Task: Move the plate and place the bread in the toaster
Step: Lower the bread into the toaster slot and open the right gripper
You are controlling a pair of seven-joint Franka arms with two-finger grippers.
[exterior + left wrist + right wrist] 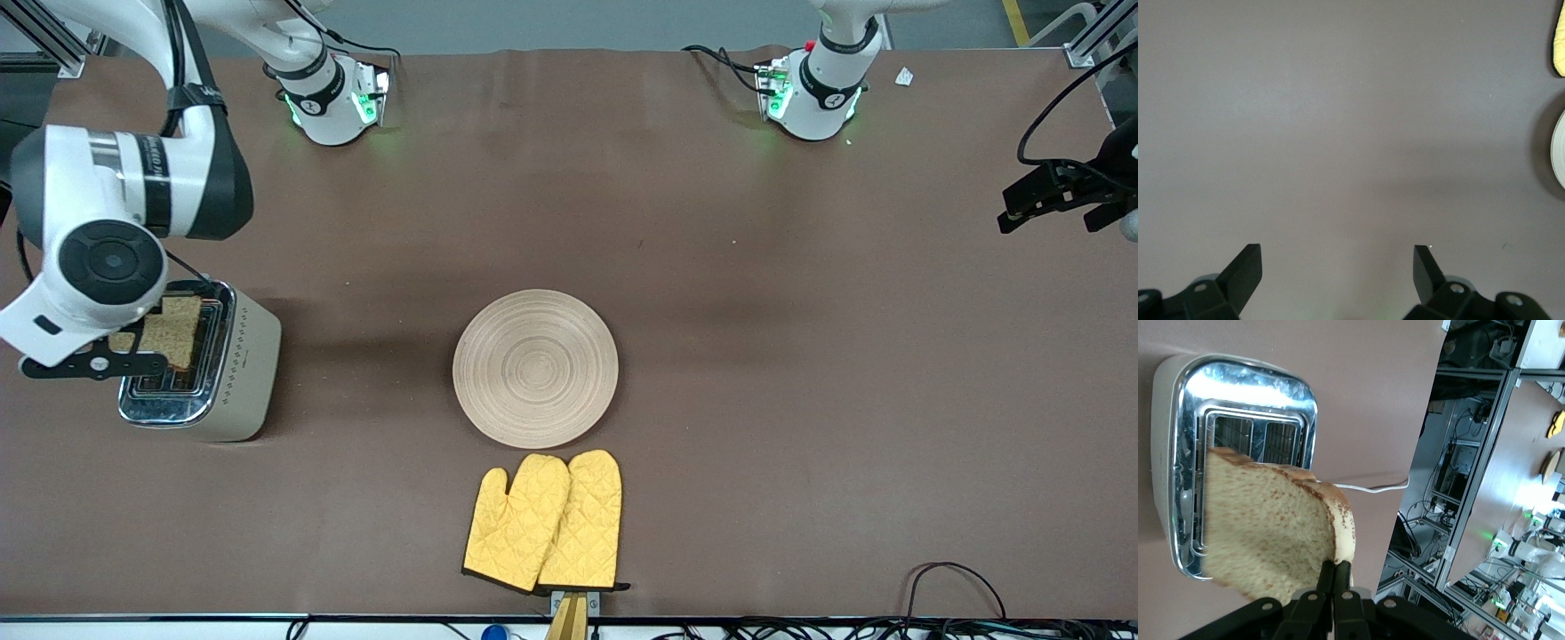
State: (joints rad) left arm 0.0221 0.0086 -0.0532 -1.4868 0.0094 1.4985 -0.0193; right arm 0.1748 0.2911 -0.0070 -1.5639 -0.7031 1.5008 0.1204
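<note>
Two Franka arms stood at the brown bench [711,222]. Right hand [1335,577], its fingers pinching the edge of a brownish square slice of wholemeal bread [171,331], hung over the chrome top of the boxy cream-beige two-slot toaster [233,373] at the right arm's end of the bench. Round, light beige, ring-grooved plate [535,367] lay well apart from the toaster, touching a pair of yellow quilted oven mitts [544,523] nearer the front camera. Left hand [1337,270] waited with fingers spread, over bare bench.
</note>
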